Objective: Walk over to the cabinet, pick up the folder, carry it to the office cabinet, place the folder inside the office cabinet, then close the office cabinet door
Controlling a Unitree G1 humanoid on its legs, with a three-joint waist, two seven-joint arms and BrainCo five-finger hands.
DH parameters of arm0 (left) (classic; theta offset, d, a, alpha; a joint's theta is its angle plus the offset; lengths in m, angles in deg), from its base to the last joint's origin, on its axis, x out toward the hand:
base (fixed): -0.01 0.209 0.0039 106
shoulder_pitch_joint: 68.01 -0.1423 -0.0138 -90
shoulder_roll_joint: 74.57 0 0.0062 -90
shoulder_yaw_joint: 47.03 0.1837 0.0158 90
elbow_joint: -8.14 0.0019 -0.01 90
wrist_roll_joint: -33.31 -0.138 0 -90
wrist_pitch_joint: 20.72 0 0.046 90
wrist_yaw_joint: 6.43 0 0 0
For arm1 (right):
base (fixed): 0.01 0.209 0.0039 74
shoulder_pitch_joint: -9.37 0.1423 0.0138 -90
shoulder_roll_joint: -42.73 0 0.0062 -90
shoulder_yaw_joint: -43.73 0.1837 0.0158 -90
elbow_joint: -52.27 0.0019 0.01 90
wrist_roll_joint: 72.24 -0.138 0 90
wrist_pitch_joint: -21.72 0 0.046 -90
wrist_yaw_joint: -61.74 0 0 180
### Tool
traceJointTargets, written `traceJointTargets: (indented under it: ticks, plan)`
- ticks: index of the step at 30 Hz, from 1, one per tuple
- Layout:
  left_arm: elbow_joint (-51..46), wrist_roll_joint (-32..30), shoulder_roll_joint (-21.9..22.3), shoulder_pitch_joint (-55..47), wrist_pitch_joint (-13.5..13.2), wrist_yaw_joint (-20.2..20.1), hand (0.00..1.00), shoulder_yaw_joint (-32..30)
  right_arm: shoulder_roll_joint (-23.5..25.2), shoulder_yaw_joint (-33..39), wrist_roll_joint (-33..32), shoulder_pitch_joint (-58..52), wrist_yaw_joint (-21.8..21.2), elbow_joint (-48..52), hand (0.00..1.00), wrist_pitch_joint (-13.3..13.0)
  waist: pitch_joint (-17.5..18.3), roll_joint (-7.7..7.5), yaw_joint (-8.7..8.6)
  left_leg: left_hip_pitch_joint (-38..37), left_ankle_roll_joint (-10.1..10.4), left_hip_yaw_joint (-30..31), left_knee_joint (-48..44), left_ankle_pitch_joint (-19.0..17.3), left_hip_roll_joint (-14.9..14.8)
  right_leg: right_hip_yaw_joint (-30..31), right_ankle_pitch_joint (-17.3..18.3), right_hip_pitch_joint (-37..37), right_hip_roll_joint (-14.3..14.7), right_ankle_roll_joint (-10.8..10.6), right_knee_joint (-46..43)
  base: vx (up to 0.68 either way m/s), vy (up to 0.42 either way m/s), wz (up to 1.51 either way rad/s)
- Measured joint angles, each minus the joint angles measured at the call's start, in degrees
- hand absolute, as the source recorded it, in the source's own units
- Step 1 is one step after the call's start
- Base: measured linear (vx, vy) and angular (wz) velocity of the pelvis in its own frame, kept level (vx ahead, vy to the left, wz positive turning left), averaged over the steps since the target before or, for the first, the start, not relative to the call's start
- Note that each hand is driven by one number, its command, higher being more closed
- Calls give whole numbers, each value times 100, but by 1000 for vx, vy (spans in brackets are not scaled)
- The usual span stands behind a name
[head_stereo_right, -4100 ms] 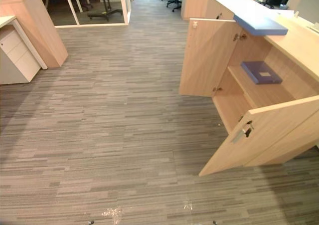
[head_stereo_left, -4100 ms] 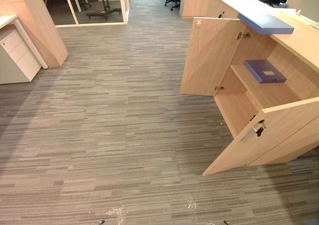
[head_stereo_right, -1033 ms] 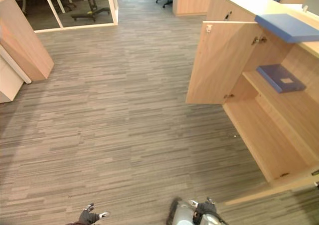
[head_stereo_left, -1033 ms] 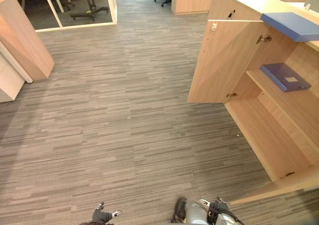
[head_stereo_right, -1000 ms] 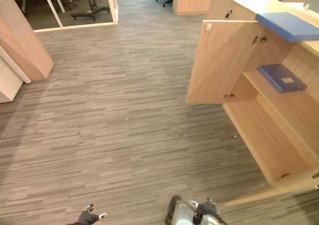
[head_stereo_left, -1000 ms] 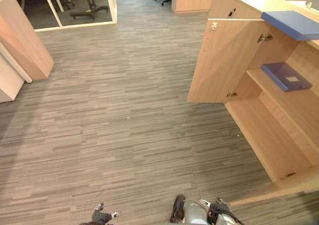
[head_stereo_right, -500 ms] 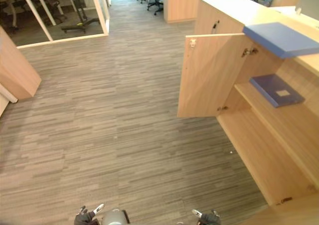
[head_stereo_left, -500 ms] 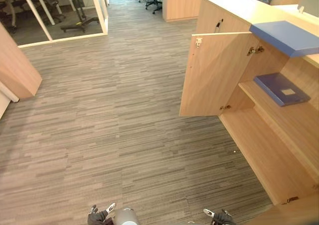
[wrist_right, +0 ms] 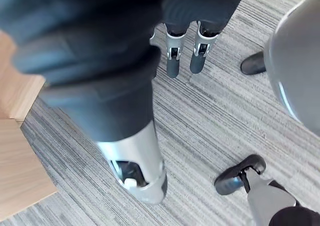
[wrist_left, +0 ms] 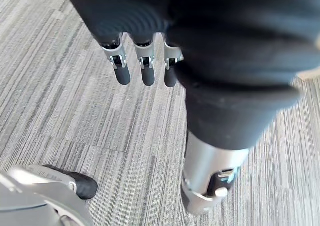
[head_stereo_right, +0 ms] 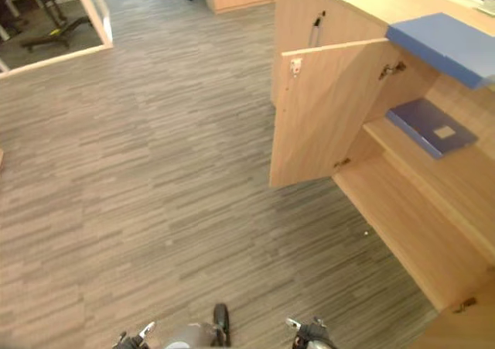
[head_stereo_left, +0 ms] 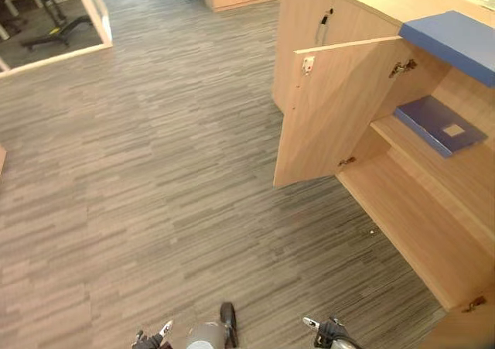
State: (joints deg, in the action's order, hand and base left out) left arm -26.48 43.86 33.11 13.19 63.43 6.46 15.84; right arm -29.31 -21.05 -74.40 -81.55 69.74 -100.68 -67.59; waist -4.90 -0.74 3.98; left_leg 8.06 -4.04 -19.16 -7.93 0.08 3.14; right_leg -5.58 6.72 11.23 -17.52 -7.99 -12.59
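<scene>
A dark blue folder (head_stereo_left: 437, 124) with a white label lies flat on the shelf inside the open wooden office cabinet (head_stereo_left: 433, 225). The cabinet's far door (head_stereo_left: 332, 109) stands wide open towards me. A lighter blue flat slab (head_stereo_left: 452, 43) juts over the cabinet's top edge. My left hand (head_stereo_left: 151, 340) and right hand (head_stereo_left: 329, 332) hang low at the bottom of the eye views, well short of the cabinet. In the wrist views the left hand's fingers (wrist_left: 143, 70) and the right hand's fingers (wrist_right: 185, 55) point slantwise down over the carpet, holding nothing.
Grey striped carpet (head_stereo_left: 155, 171) spreads to the left and ahead. A closed cabinet section with a handle (head_stereo_left: 323, 28) adjoins the open one. The near door's corner (head_stereo_left: 464, 333) shows at lower right. A glass partition (head_stereo_left: 93, 8) stands far left.
The camera has moved forward and turned; the cabinet looks closer and the desk at far left has left the picture. Both hands stay low and empty, and the folder has not moved.
</scene>
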Motion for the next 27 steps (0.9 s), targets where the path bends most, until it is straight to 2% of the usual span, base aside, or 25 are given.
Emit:
traceJointTargets:
  ticks: [1,3,4,5,7,9,10,11,13,14,15,17,19,23,24,25,26,27]
  plan:
    - [38,-121,-21,6,12,-10,0,55,-60,155,19,-27,-17,-33,0,19,42,27,-46,-186,-78,-25,100,-85,145,47,-31,-219,-167,48,-562,347,366,-20]
    - [46,-232,-42,-18,43,-34,0,199,-170,287,106,-97,-53,-54,0,42,70,78,-138,-487,-114,-40,230,-230,284,-65,-260,-678,-462,376,-1736,239,267,-20]
    - [67,-306,-86,-49,69,-53,0,273,-211,284,84,-111,-42,-56,0,39,55,90,-193,-719,-90,-186,299,-328,312,-374,-470,-1043,-721,747,-2568,188,210,-50]
    - [147,-326,-130,-81,95,-54,0,297,-234,275,51,-97,-4,33,0,-16,40,127,-246,-949,-76,-341,379,-383,305,-812,-461,-1282,-939,760,-3192,180,191,-56]
    - [137,-326,-189,-94,108,-44,0,450,-250,273,-73,-54,19,44,0,-30,26,132,-348,-1211,-75,-381,494,-383,251,-1457,-301,-1421,-1000,623,-3402,148,103,-32]
    - [86,-317,-221,-85,83,-38,0,690,-226,214,-129,3,52,24,0,-70,-39,153,-432,-1469,-37,-432,614,-405,118,-2296,68,-1472,-772,569,-3165,127,-3,-20]
    - [90,-314,-218,-86,82,-35,0,699,-221,210,-119,14,52,18,0,-70,-57,171,-435,-1517,-25,-471,634,-413,76,-2346,117,-1471,-688,537,-3095,88,-60,-50]
    - [93,-297,-196,-99,83,0,0,691,-233,140,-112,91,50,11,0,-64,-141,188,-398,-1614,61,-648,679,-452,-63,-2547,289,-1486,-438,506,-2749,53,-112,-80]
    - [131,-302,-227,-91,87,50,0,676,-234,-59,-111,220,53,-8,0,-68,-222,166,-378,-1620,243,-894,713,-512,-231,-2930,327,-1609,-116,525,-2106,24,-132,-90]
    - [162,-311,-253,-70,93,57,0,677,-220,-75,-113,261,56,-23,0,-68,-275,137,-379,-1627,340,-1009,751,-503,-279,-3122,306,-1623,86,555,-1553,34,-186,-62]
    - [230,-326,-298,-13,96,59,0,679,-213,-65,-114,230,57,-57,0,-66,-304,45,-396,-1623,426,-1015,777,-509,-255,-3283,366,-1523,219,758,-1063,57,-233,-48]
    - [294,-355,-237,81,106,54,0,675,-298,-30,-114,231,58,-162,0,-60,-385,146,-455,-1646,508,-753,896,-443,-318,-3336,326,-1433,491,810,-746,93,-194,-23]
    - [291,-380,-238,98,107,40,0,652,-294,29,-117,201,59,-201,0,-60,-405,134,-472,-1779,517,-733,1056,-330,-433,-3343,343,-1298,729,838,-545,108,-165,-13]
    - [258,-491,-231,124,138,-23,0,618,-256,209,-116,96,52,-194,0,-59,-359,119,-488,-1923,700,-693,1148,-366,-656,-3344,344,-1038,1123,841,-48,115,-117,-8]
    - [237,-488,-246,135,142,-29,0,591,-200,281,-118,97,53,-193,0,-59,-362,95,-491,-1894,775,-730,970,-425,-701,-3319,345,-980,1157,841,50,136,-113,-15]
    - [194,-481,-313,131,141,-36,0,519,-103,282,-119,93,51,-187,0,-60,-380,-38,-479,-1704,859,-747,318,-640,-820,-3248,340,-858,1179,841,209,165,-178,-27]
    - [174,-482,-363,115,144,-42,0,459,-49,267,-124,80,50,-179,0,-62,-368,-120,-463,-1499,842,-776,-370,-870,-982,-3157,311,-754,1236,833,350,152,-194,-45]
    - [100,-480,-333,108,162,-47,0,294,-9,241,-126,43,49,-107,0,-62,-358,-133,-444,-1232,721,-817,-1346,-1163,-1268,-3059,275,-606,1349,843,506,140,-180,-56]
